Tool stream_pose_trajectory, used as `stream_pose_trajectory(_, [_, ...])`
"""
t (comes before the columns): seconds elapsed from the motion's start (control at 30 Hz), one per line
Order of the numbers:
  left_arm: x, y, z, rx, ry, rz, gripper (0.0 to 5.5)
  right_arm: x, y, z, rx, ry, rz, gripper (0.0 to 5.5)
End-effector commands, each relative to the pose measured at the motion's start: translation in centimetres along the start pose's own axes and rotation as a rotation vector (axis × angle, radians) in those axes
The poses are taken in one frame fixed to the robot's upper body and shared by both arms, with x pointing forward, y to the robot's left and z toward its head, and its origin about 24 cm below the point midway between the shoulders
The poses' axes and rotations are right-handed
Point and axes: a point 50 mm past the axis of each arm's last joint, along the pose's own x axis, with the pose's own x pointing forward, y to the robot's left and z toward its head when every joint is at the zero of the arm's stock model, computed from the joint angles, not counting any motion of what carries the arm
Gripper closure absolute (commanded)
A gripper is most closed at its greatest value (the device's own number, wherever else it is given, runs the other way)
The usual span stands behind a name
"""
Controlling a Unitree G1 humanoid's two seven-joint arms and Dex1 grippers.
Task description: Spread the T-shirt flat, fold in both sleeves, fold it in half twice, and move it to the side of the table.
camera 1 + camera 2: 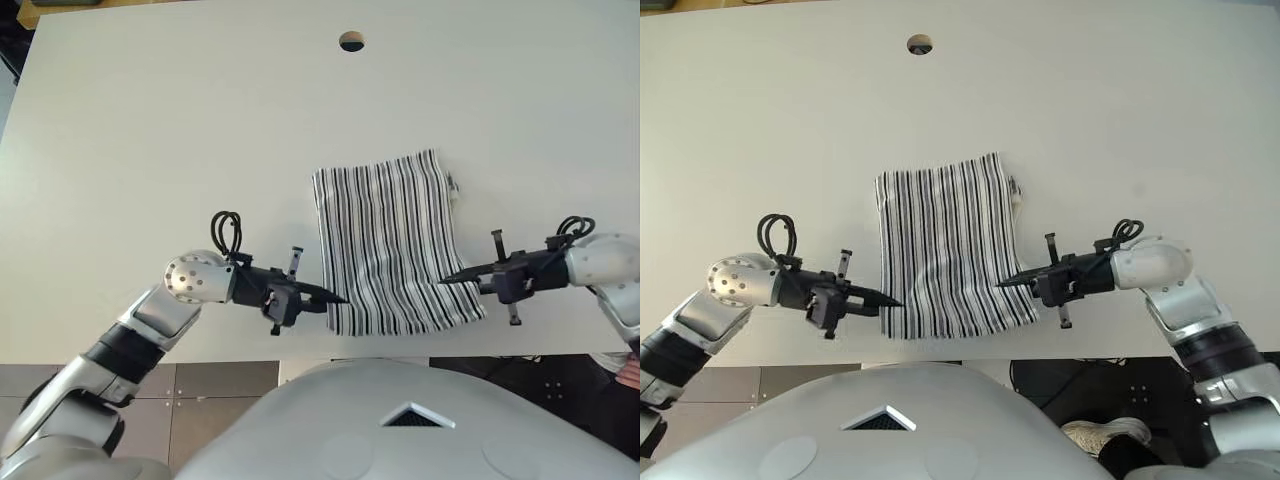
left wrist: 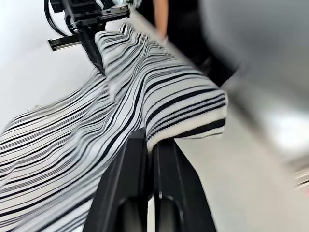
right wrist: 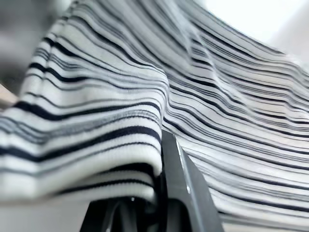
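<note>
Left eye view: the striped T-shirt (image 1: 388,240) lies folded into a broad, nearly square shape near the front edge of the white table (image 1: 150,150). The left gripper (image 1: 335,298) has its fingers pinched together on the near left corner. The right gripper (image 1: 447,280) is clamped on the near right edge. A small tab (image 1: 455,186) at the far right edge is too small to read.

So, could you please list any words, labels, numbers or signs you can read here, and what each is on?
None can be read.
The T-shirt bears only stripes, no print.
What looks like a small tag at its edge is too small to read.
The table shows no writing.
</note>
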Motion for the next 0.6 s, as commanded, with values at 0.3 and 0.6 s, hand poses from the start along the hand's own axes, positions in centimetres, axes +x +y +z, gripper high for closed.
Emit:
stream_pose_trajectory(0.3, [-1.1,2.7,2.3,-0.225,-0.114,0.167,5.40,-1.0,-1.6,1.9,0.119,-0.089,-0.114,5.36])
stream_pose_trajectory(0.6, [-3.9,4.1,-2.3,-0.362,-0.008,0.382,5.40,0.0,-5.6,0.3,0.079,-0.013,-0.354,5.36])
